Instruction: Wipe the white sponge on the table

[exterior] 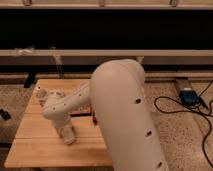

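The light wooden table fills the lower left of the camera view. My large white arm reaches across it from the right and bends down over its left half. The gripper is low at the tabletop, near the front middle of the table. The white sponge does not show apart from the gripper's pale end; I cannot tell whether it lies under it.
A small red object lies on the table just behind the arm. On the floor at right are a blue device and black cables. A dark wall and a ledge run behind the table.
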Tool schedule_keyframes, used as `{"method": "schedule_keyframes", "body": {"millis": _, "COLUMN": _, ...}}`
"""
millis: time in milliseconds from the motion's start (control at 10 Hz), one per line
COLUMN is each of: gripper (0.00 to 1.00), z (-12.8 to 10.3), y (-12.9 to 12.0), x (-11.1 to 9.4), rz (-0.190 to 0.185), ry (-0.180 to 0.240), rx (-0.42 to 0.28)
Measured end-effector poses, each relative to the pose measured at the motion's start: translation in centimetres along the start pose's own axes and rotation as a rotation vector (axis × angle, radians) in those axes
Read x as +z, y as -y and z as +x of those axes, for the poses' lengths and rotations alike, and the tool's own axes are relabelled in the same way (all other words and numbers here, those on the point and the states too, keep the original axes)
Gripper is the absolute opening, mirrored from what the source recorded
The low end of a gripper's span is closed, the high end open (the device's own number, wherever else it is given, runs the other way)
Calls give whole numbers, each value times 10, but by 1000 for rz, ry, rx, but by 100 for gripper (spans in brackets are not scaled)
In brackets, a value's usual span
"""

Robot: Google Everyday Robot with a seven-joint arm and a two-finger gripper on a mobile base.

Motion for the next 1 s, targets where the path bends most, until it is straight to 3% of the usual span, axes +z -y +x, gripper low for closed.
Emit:
{"method": "schedule_keyframes", "body": {"millis": 300, "gripper": 4, "z": -4, "y": 5, "x": -10, "rz": -22, "ry": 34, "rx": 15}}
{"method": "schedule_keyframes", "body": {"millis": 400, "gripper": 0, "z": -8, "y": 9, "x": -13, "rz": -27, "ry": 56, "rx": 24}}
{"method": "schedule_keyframes", "body": {"millis": 700, "gripper": 0, "z": -20, "y": 14, "x": -20, "rz": -47, "ry": 139, "rx": 19}}
{"method": "schedule_keyframes", "body": {"millis": 1000, "gripper": 0, "z": -29, "y": 1, "x": -28, "rz": -67, "ry": 213, "rx": -36}}
